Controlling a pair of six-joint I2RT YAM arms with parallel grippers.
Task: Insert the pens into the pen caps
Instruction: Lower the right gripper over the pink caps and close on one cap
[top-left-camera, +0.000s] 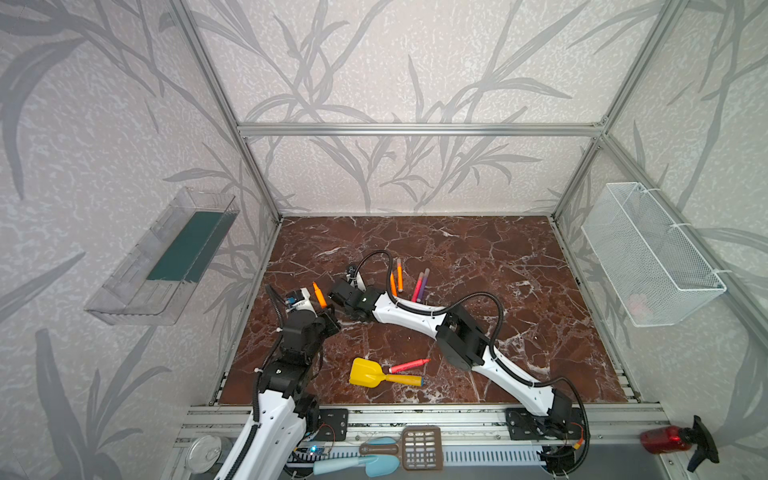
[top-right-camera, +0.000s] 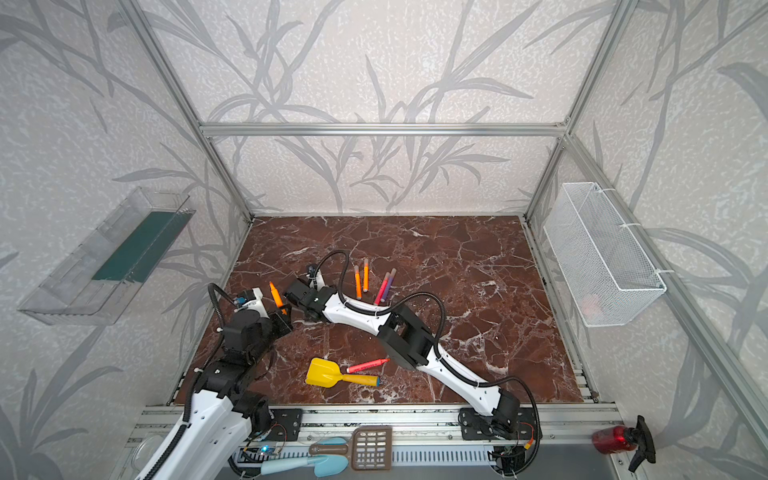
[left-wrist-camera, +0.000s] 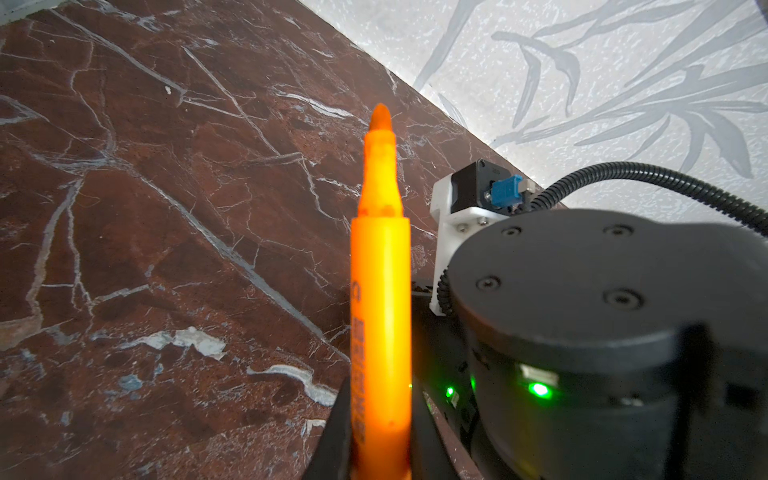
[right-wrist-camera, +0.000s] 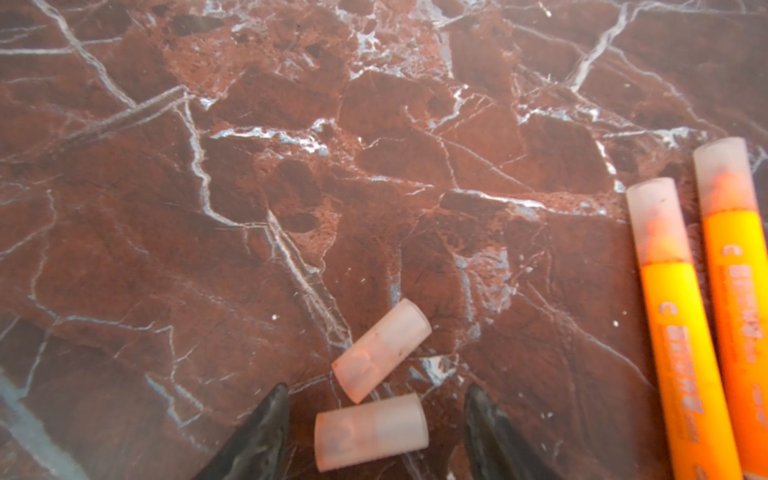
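Orange pen (left-wrist-camera: 380, 291) fills the left wrist view, pinched low on its barrel by the left gripper (left-wrist-camera: 380, 457), bare tip raised, near the table's (top-left-camera: 478, 257) left edge. Right gripper (right-wrist-camera: 377, 390) hangs low, left of the table's middle, jaws parted either side of one pen cap (right-wrist-camera: 371, 432), seemingly not touching; a second cap (right-wrist-camera: 381, 350) lies just beyond, two capped orange pens (right-wrist-camera: 665, 311) nearby

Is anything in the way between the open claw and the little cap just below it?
No, nothing visible. The right gripper is open, and the nearer pen cap lies on the table, seen between its fingers. A second cap lies close beside it, not blocking it.
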